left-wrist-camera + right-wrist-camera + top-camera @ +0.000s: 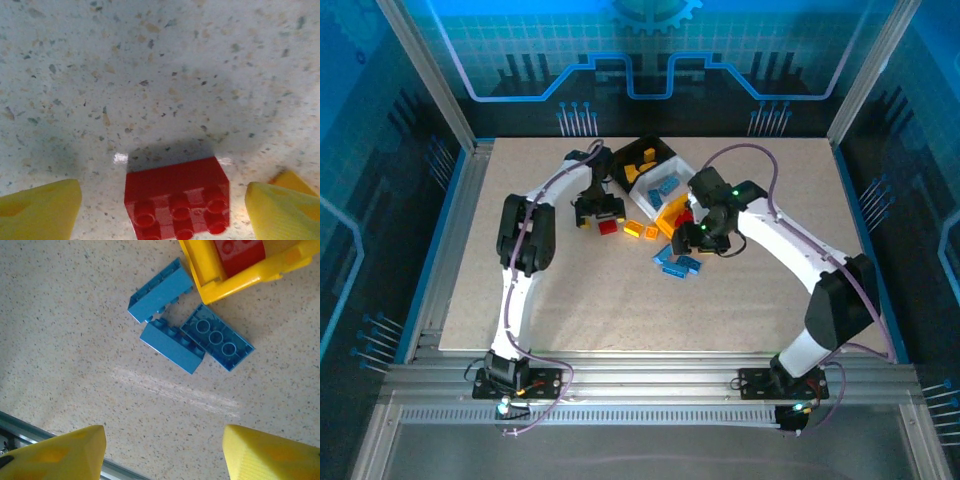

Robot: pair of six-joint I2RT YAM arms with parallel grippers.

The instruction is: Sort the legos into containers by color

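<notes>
My left claw [160,214] is spread apart, a red lego [177,197] lying between its fingers on the worktop [150,75]. My right claw [162,455] is apart too, near three blue legos [185,332] lying just beside the yellow bin [202,270].

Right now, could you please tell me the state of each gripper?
Left gripper: open around a red brick, not gripping it.
Right gripper: open, holding nothing.

A beige speckled worktop [570,300] lies mid-frame, with aluminium rails [650,385] along the bottom edge. Blue panels [650,50] printed with circuit lines wall the top and sides, between slanted metal posts [425,65].
</notes>
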